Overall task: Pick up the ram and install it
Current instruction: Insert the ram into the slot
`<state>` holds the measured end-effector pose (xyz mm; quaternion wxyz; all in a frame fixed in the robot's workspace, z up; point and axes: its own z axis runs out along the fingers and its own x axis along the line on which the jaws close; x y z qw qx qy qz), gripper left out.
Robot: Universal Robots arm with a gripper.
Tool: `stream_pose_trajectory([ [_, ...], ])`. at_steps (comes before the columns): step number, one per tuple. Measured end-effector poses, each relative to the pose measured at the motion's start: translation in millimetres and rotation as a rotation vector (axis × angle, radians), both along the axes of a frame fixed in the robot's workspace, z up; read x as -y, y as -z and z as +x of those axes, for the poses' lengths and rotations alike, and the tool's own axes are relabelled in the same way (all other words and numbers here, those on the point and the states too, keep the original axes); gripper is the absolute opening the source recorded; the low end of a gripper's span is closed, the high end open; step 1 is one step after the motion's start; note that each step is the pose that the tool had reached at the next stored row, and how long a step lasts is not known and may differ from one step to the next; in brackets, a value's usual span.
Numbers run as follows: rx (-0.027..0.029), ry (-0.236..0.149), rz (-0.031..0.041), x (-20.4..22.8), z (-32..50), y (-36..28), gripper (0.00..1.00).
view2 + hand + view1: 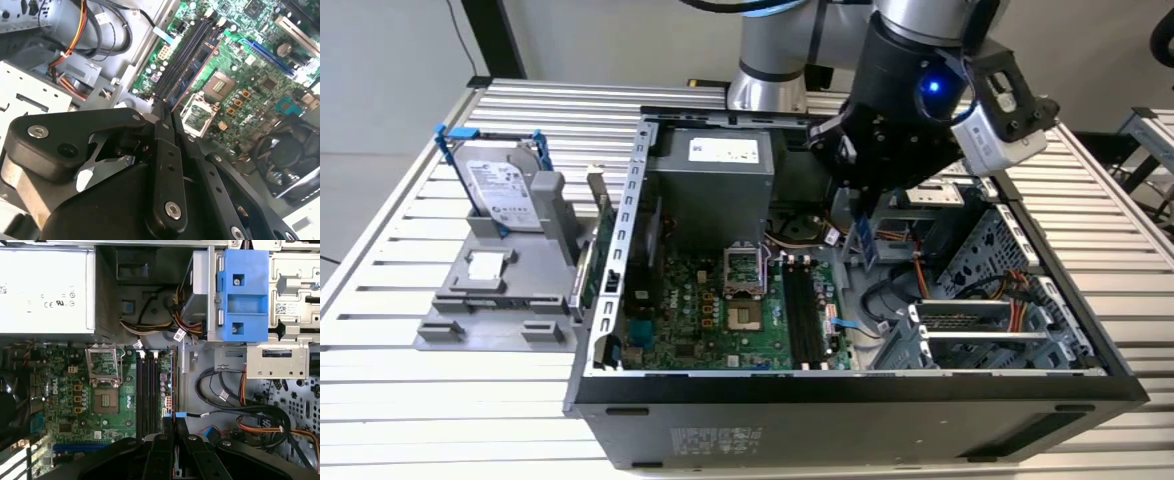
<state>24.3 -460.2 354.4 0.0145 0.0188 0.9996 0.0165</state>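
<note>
The ram point(865, 240) is a narrow blue stick hanging on edge under my gripper point(862, 216), inside the open computer case. My gripper is shut on it. In the second wrist view the ram point(193, 71) runs out from my gripper point(168, 111), which pinches one end of it, and it lies alongside the black memory slots point(181, 56). In the first wrist view the ram point(173, 382) shows edge-on just beside the slots point(148, 390), held above the green motherboard point(60, 390) by my gripper point(174, 424). The slots point(807, 318) sit lower and toward the exterior view's left of the ram.
A grey power supply point(714, 185) fills the case's back. A light-blue drive bracket point(245, 295) and metal drive cage point(987, 320) stand beside the ram, with loose cables point(240, 412) below. The CPU socket point(105, 402) lies near the slots. A hard drive point(507, 195) rests in a grey holder outside.
</note>
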Motion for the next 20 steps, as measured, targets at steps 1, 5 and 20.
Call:
stream_pose_trajectory([
  [1, 0.0001, 0.013, 0.0, 0.0, -0.1, 1.8, 0.0],
  [5, 0.0, 0.059, -0.0003, 0.0, -0.6, 9.1, 0.0],
  [20, 0.0, 0.095, 0.0, 0.0, -1.2, 17.0, 0.0],
])
